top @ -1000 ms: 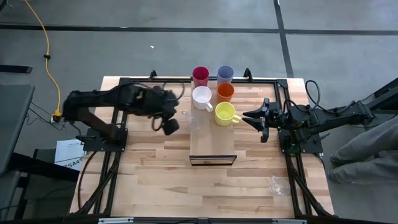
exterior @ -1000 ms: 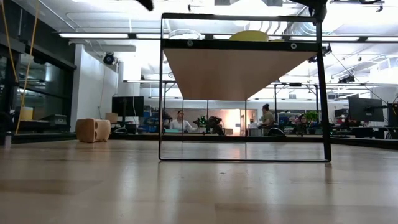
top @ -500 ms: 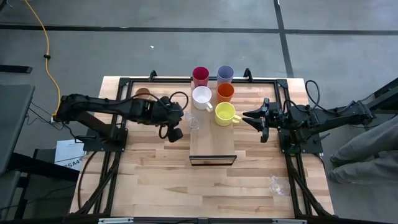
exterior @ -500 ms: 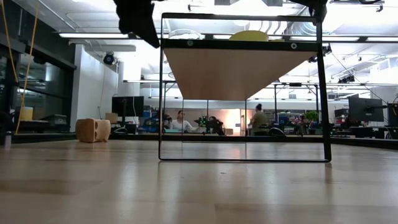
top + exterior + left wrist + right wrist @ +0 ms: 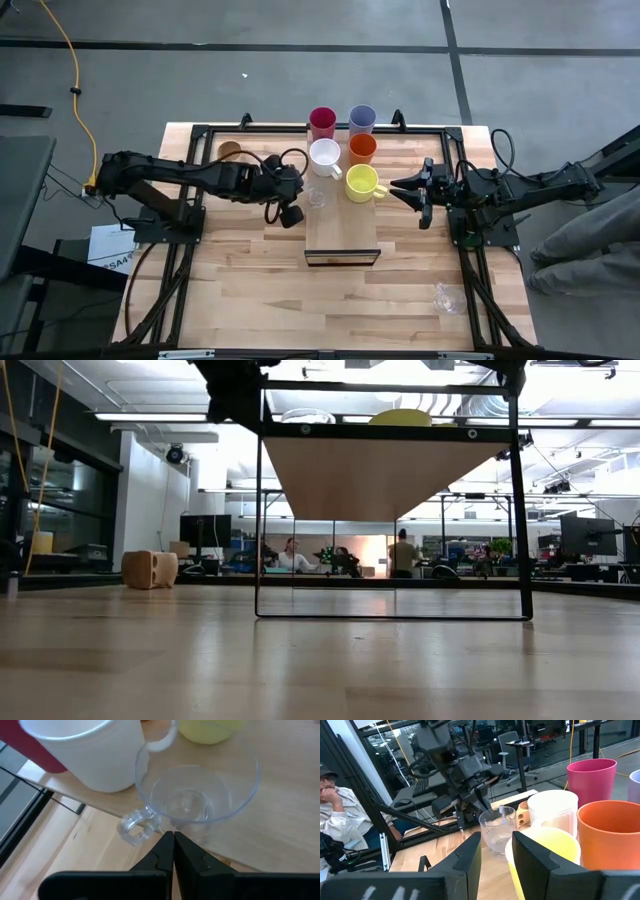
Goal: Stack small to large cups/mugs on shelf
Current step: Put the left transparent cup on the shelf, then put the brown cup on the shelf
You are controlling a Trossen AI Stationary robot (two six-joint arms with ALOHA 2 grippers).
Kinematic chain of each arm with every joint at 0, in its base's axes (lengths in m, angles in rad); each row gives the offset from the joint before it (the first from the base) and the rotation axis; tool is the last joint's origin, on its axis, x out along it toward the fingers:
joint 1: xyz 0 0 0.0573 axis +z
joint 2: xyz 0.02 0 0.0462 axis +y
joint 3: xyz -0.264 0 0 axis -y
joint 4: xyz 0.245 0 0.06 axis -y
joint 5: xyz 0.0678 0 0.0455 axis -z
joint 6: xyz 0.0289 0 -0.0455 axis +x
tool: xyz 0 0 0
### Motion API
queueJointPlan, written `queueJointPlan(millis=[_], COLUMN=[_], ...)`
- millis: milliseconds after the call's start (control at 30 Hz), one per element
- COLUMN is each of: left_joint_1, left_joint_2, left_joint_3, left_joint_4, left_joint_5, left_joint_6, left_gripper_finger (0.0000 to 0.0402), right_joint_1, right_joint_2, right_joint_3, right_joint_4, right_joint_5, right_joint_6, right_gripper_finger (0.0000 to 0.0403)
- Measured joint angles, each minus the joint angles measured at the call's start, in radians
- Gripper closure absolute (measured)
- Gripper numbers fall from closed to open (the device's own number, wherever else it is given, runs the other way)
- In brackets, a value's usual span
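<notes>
The left gripper [image 5: 173, 840], fingers pressed together, sits just beside the clear glass [image 5: 197, 800] on the shelf [image 5: 341, 228]; the right gripper [image 5: 400, 188], part-open and empty, hangs near the yellow mug [image 5: 361, 182].

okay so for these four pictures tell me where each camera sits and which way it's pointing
High: overhead, straight down on both arms, the shelf and mugs.
Low: tabletop height, level under the shelf; left arm at top.
Left wrist: behind the shut left hand, facing the clear glass.
Right wrist: behind the right hand, facing the yellow mug.
Shared: both wrist views show the glass.

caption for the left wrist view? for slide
Left tool shut beside the clear glass on the shelf, next to the white mug.
</notes>
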Motion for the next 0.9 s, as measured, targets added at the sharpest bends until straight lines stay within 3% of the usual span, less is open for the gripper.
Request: queueJointPlan(millis=[533,733,900], left_joint_1=[-0.001,-0.001,-0.001], left_joint_2=[0.044,-0.065,-0.222], left_joint_3=[0.0,0.0,-0.001], left_joint_4=[0.075,-0.008,0.04], left_joint_5=[-0.001,0.06,0.128], left_joint_6=[0.021,0.017,0.02], left_gripper_finger=[0.0402,0.0401,0.0402], right_joint_1=[0.0,0.0,0.0], right_joint_2=[0.0,0.0,0.0], right_joint_3=[0.0,0.0,0.0], right_joint_4=[0.0,0.0,0.0], right_joint_5=[0.0,0.0,0.0], right_joint_6=[0.018,0.018,-0.003], right_gripper_finger=[0.0302,0.0302,0.0302])
